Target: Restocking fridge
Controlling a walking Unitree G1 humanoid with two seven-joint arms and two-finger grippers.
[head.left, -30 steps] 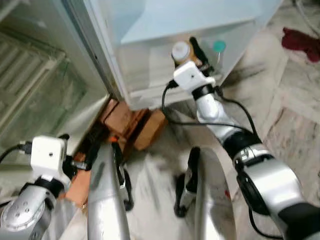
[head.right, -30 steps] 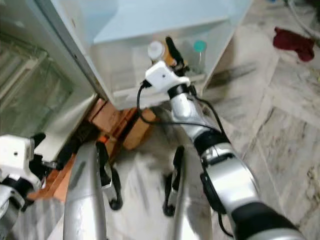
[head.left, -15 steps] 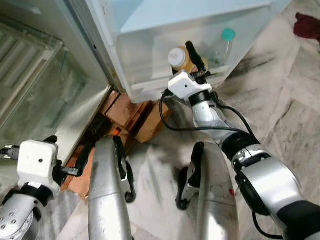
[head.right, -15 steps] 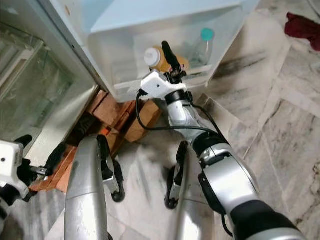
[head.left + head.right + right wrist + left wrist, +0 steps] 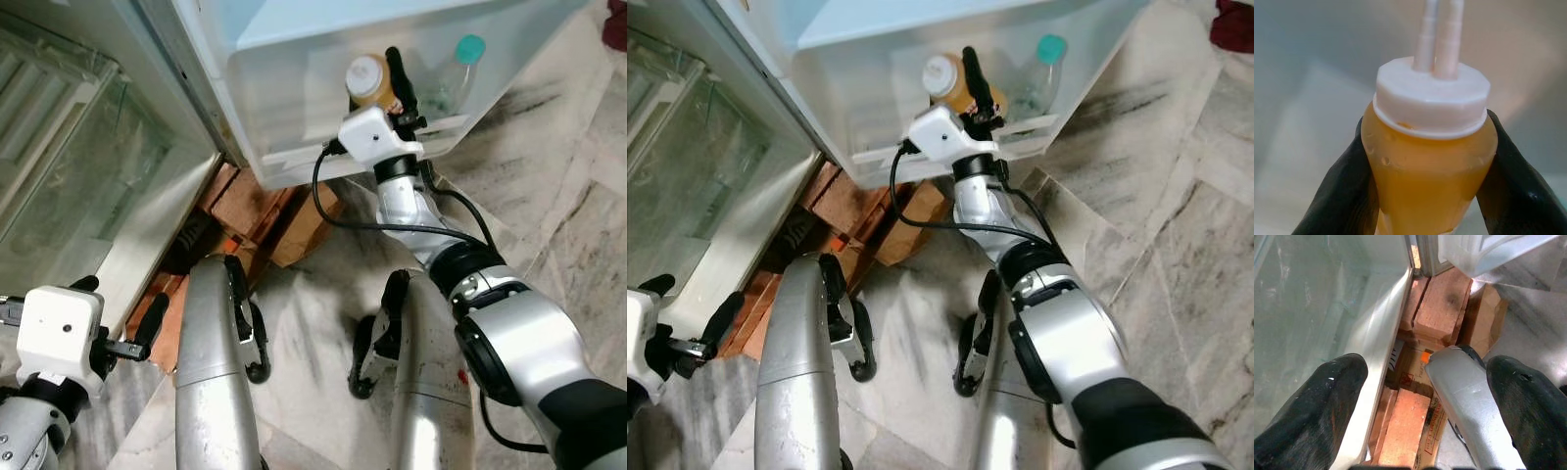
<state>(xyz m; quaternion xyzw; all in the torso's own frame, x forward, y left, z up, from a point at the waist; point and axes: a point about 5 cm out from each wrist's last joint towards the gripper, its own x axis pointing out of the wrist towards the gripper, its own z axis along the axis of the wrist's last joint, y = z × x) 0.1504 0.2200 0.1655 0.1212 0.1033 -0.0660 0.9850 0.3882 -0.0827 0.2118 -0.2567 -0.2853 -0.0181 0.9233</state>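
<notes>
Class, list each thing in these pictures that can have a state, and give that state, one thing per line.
Fridge door: open.
Orange bottle: capped, held in the right hand.
Clear bottle: capped, standing in the door shelf.
Left hand: open, holding nothing.

The lower body of the orange bottle (image 5: 1430, 166) was cut off by the wrist view's edge and flanked by the right gripper's fingers (image 5: 1342, 196), so its base could not be seen. In the head views the right gripper (image 5: 392, 83) covered much of the bottle's side. The clear bottle (image 5: 1036, 78) with a teal cap was blurred behind the translucent door shelf (image 5: 882, 98); its contents could not be told. Printing on the cardboard (image 5: 1425, 431) under the bricks (image 5: 1442, 313) was too small to read.
</notes>
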